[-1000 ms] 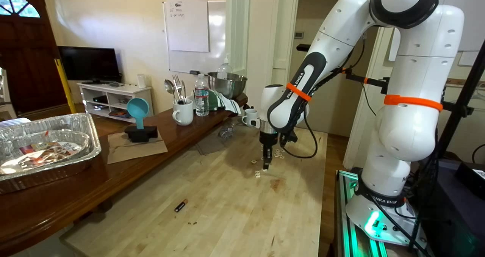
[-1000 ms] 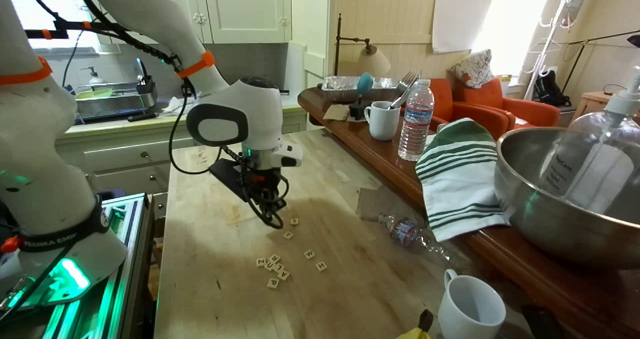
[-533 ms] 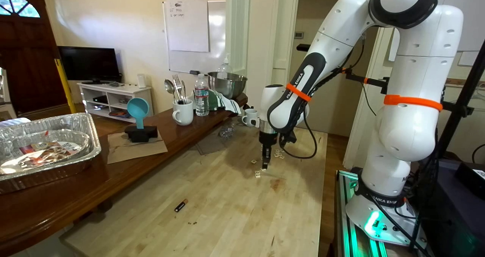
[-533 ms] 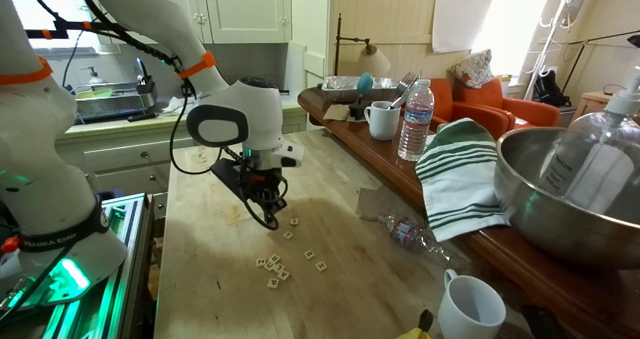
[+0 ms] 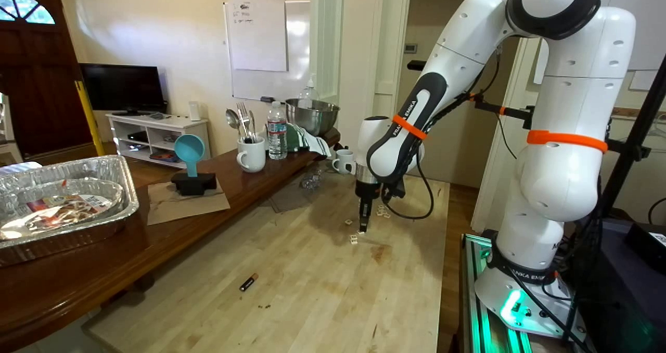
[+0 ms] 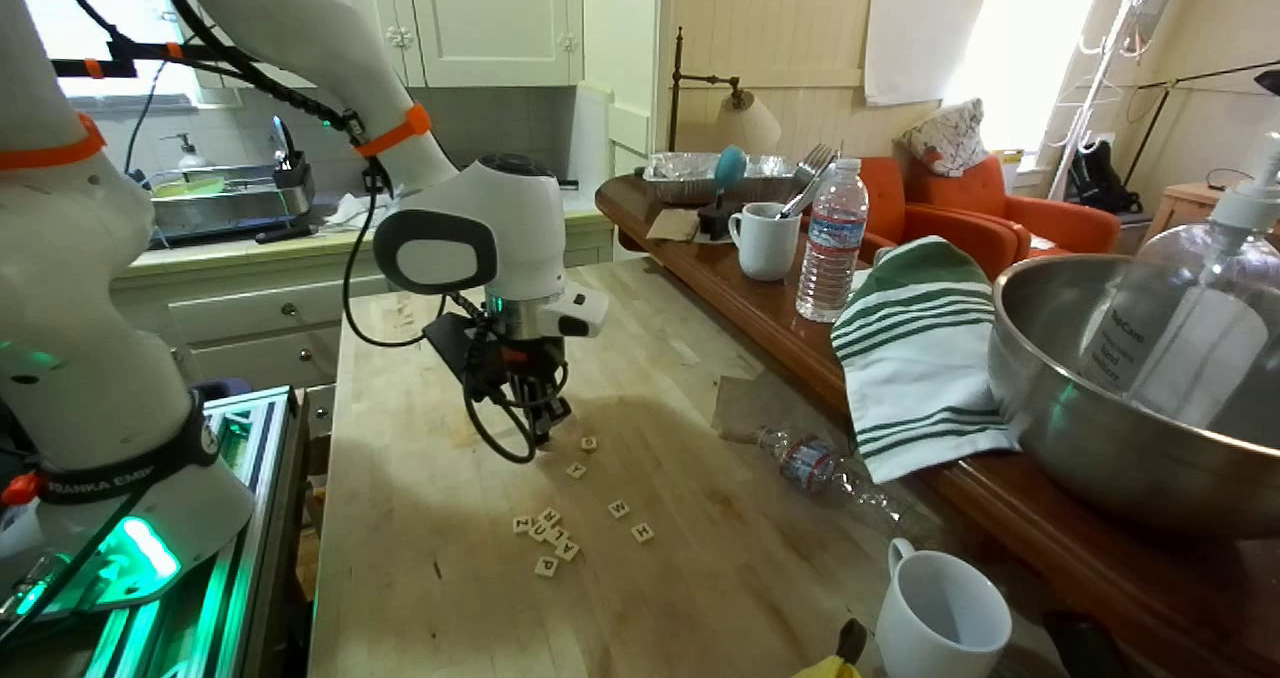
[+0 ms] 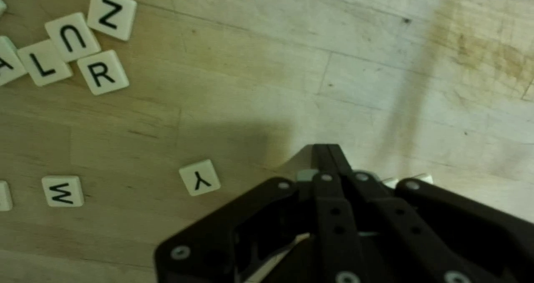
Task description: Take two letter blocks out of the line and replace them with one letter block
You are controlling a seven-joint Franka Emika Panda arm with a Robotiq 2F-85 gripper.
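Observation:
The line, a short row of pale letter blocks (image 5: 354, 239), lies on the wooden table at my fingertips. In the wrist view only slivers of pale blocks (image 7: 424, 178) show behind the right finger; their letters are hidden. My gripper (image 7: 327, 147) points down with its fingers together and nothing visible between them. In both exterior views the gripper (image 5: 362, 230) (image 6: 543, 436) is low over the table, touching or just beside a pale block (image 5: 361, 232). A loose Y block (image 7: 200, 177) lies left of the fingers, and an O block (image 6: 589, 444) lies near the gripper.
Loose blocks N (image 7: 112, 13), U (image 7: 72, 37), R (image 7: 103, 72), L (image 7: 45, 63) and W (image 7: 62, 191) lie to the left in the wrist view. A battery (image 5: 248, 282), a crushed bottle (image 6: 820, 468) and a white mug (image 6: 943, 613) are on the table. A raised brown counter (image 5: 234, 186) borders it.
The gripper has turned about its vertical axis and its tip has shifted slightly left in both exterior views. Its cable loop has swung left. The loose blocks have not moved.

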